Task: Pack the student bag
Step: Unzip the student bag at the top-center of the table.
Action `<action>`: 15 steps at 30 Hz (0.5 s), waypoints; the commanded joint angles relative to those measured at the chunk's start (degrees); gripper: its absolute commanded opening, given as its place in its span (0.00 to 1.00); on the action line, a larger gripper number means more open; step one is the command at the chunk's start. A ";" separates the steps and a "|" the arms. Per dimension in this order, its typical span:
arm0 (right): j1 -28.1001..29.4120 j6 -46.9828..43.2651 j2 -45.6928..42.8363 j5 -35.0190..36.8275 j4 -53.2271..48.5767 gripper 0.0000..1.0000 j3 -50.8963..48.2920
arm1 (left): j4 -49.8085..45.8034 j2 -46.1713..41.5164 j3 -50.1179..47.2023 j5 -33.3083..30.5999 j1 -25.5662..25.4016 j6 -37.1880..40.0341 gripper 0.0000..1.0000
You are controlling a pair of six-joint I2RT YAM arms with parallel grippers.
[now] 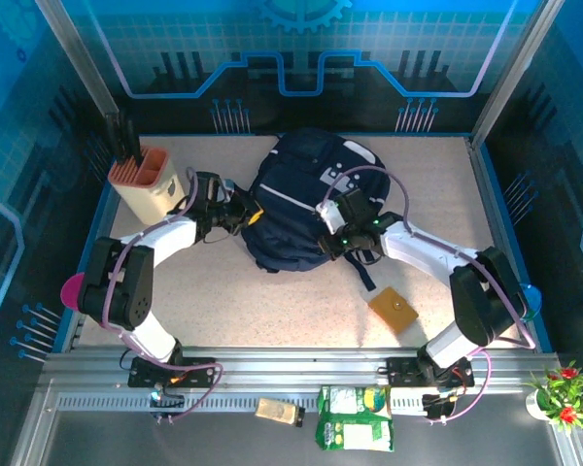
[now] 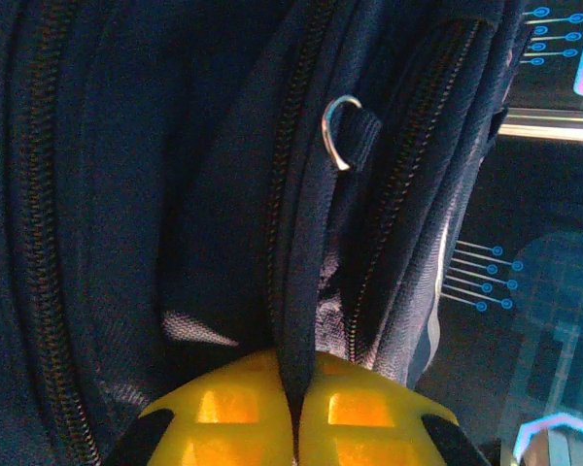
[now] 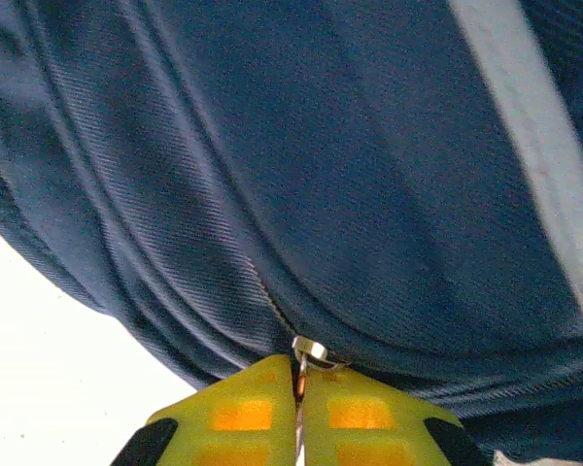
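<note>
The student bag (image 1: 296, 184), a dark navy backpack with white piping, lies in the middle of the table. My left gripper (image 1: 251, 216) is at the bag's left side. In the left wrist view its yellow fingers (image 2: 223, 408) are shut on a fold of navy fabric (image 2: 301, 291) beside a zipper track, and a small metal ring (image 2: 338, 131) hangs above the fold. My right gripper (image 1: 328, 239) is at the bag's near right side. In the right wrist view its jaws (image 3: 299, 377) are shut on the metal zipper pull (image 3: 309, 350).
A beige and orange pen holder (image 1: 146, 184) stands at the back left. A brown square item (image 1: 394, 311) lies on the table near my right arm. Green packets (image 1: 355, 417) and a small beige item (image 1: 279, 412) rest on the near rail.
</note>
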 commanded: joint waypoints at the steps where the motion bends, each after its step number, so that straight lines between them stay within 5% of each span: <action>1: 3.98 1.42 0.18 -0.41 -0.90 0.08 1.18 | 8.55 0.71 -0.32 -2.22 -2.20 -4.44 0.00; 3: 4.75 3.37 1.36 -0.42 -0.20 0.09 2.43 | 8.86 0.84 -0.60 -3.25 -2.44 -5.01 0.00; 6: 4.55 7.72 1.38 1.55 0.15 0.15 3.31 | 6.97 -0.11 -1.22 -4.66 -2.36 -3.79 0.13; 15: -3.15 22.95 -12.50 -1.25 4.17 0.54 -5.20 | -9.28 -8.06 -2.91 -13.76 -4.37 8.21 0.43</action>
